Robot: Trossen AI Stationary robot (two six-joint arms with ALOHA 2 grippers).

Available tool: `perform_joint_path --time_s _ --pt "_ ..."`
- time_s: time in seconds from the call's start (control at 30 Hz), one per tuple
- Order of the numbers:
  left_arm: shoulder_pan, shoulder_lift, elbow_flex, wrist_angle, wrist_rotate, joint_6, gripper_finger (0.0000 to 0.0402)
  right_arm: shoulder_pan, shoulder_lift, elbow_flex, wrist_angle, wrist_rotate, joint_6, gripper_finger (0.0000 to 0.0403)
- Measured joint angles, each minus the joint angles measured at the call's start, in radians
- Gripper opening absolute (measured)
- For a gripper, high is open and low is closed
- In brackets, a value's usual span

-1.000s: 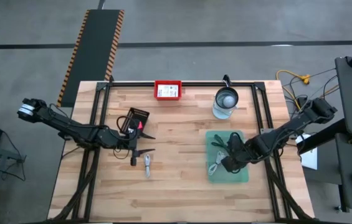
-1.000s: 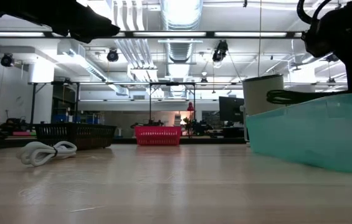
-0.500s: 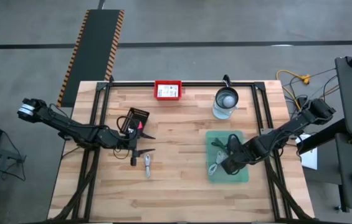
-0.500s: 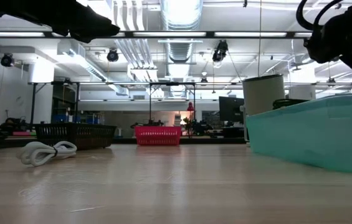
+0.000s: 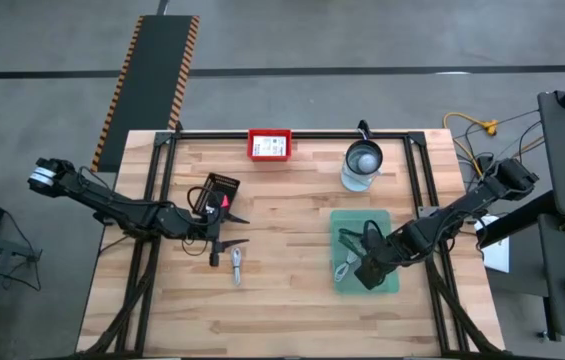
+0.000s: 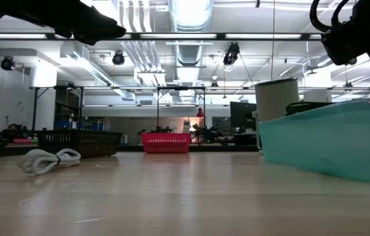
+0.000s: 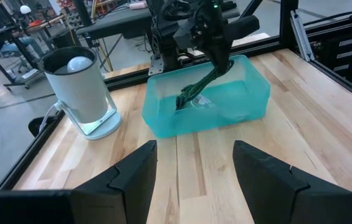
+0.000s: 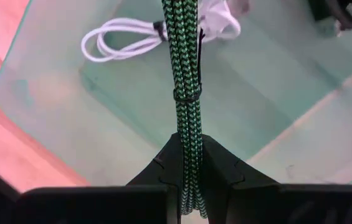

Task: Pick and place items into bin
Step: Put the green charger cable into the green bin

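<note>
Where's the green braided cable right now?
The green braided cable is pinched in the right claw, hanging into the teal bin on the table's right side, just above a white coiled cable lying on the bin floor.

Two dark jointed arms, each with a black two-fingered claw.

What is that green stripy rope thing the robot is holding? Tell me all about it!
It is a green braided cable with a black zigzag pattern, folded into a bundle of strands and bound by a thin black band. The right gripper pinches it between both fingers, so it hangs into the see-through teal bin, above a coiled white cable lying inside.
</note>
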State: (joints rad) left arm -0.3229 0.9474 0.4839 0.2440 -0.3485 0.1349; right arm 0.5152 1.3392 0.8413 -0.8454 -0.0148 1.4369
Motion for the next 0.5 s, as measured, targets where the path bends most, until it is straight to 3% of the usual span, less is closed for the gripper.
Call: perform_joint_path --time_s 0.27,0.5 --pt "0.0 0.0 0.0 -0.002 0.0 0.0 0.0194 0.0 0.0 0.0 0.018 -0.093 0.026 0.0022" --pt "0.0 -0.001 0.0 -0.01 0.0 0.0 0.0194 0.0 0.0 0.0 0.019 -0.099 0.026 0.0022"
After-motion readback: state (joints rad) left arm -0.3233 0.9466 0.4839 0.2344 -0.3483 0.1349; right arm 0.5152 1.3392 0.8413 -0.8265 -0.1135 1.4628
